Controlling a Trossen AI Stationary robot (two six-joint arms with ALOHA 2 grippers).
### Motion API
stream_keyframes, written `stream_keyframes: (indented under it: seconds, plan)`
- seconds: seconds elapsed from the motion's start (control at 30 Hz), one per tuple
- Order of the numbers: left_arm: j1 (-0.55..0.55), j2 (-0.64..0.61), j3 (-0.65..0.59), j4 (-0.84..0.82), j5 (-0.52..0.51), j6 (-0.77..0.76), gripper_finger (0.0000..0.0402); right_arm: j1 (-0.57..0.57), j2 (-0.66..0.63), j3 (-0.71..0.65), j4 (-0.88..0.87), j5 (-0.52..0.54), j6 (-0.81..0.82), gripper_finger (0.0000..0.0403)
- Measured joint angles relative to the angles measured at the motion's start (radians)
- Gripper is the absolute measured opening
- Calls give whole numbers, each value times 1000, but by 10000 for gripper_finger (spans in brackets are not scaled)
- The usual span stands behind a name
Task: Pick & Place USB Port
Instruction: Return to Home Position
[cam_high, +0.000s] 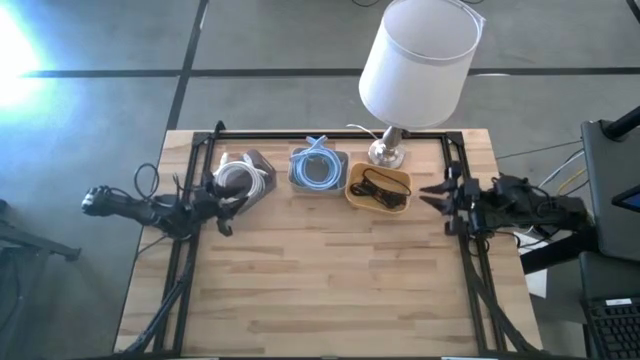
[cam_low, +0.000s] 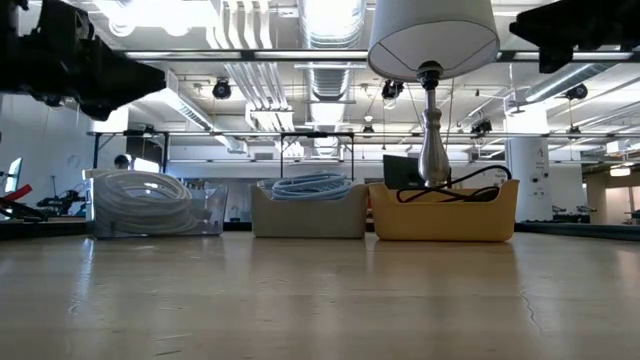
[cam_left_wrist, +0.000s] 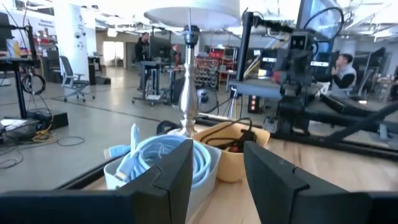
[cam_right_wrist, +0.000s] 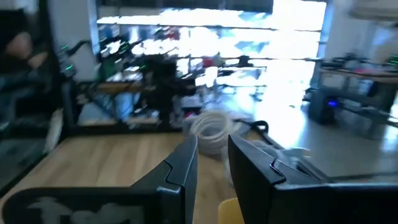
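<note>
Three bins stand in a row at the table's far edge: a clear one with a coiled white cable (cam_high: 240, 175), a grey one with a blue cable (cam_high: 318, 168) and a yellow one with a black cable (cam_high: 378, 187). No USB port can be told apart among them. My left gripper (cam_high: 232, 208) is by the table's left side, just near of the clear bin. It is open and points level toward the blue cable (cam_left_wrist: 165, 158). My right gripper (cam_high: 428, 197) is by the right side next to the yellow bin. It is open, level and empty, facing the white cable (cam_right_wrist: 211, 127).
A lamp with a white shade (cam_high: 415, 60) stands on its metal base (cam_high: 387, 152) behind the yellow bin, and the shade overhangs the bins. Black frame rails (cam_high: 185, 270) run along both table sides. Bare wood (cam_high: 330, 280) fills the middle and near part.
</note>
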Motion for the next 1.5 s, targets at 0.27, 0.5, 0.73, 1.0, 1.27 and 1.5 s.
stream_keyframes:
  seconds: [0.27, 0.5, 0.73, 1.0, 1.27, 1.5]
  plan:
    - [0, -69, -13, -11, -9, 11, 147, 1, -55, -96, 88, 62, 64, 92]
    - [0, -72, -14, -25, -12, 45, 147, 0, -51, -203, 203, 43, 28, 91]
    - [0, -73, -14, -48, -12, 45, 147, 0, -53, -273, 247, -113, -7, 94]
    - [1, -74, -15, -55, -12, 53, 147, 0, -52, -314, 271, -126, -31, 96]
    - [1, -74, -16, -93, -15, -33, 147, 0, -51, -313, 230, -125, -77, 87]
    - [1, -63, -16, -99, -15, -87, 147, 0, -44, -313, 174, -122, -154, 75]
